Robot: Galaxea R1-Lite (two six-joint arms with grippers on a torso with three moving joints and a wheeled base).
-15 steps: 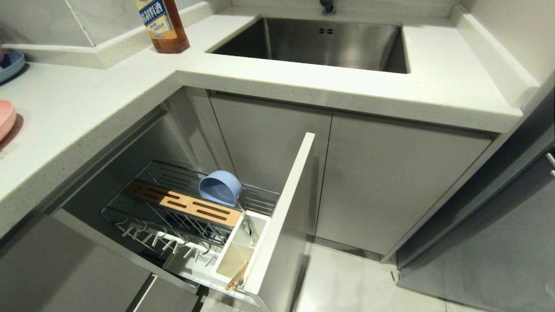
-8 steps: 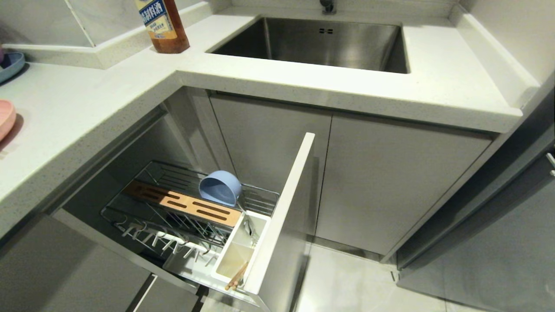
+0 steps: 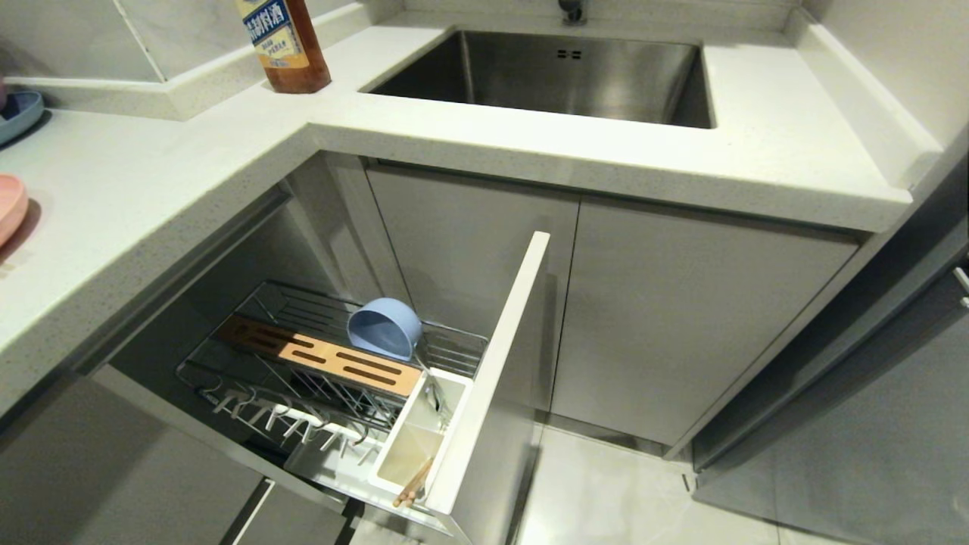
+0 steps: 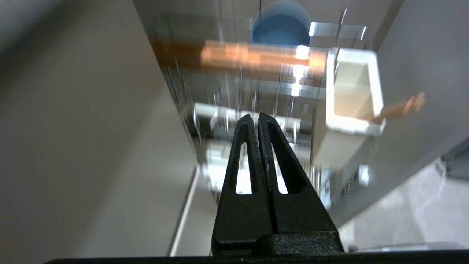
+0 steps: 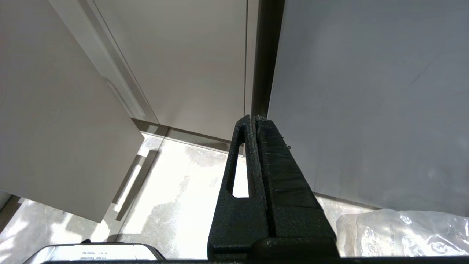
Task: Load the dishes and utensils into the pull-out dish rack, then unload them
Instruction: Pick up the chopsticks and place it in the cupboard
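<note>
We see no difference in the head view from a second ago: the bowl, the rack and the counter sit where they sat, and neither arm shows there. The rack is pulled out from under the counter, its pale front panel standing edge-on toward us. The light-blue bowl rests tipped on its side at the rack's back edge, touching the far side of the slotted wooden strip. The white cup sits at the rack's front corner against the panel; the chopsticks lean out of its near end, and slim metal handles show in its far end — which is spoon and which fork we cannot tell. The pink plate lies at the counter's left edge, half cut off, with a darker blue plate behind it. A brown bottle stands on the ledge near the sink. The left gripper hangs in front of the rack with its fingers pressed together, holding nothing and touching nothing; its view is smeared. The right gripper is likewise closed and empty, pointing at the cabinet doors above the floor.
</note>
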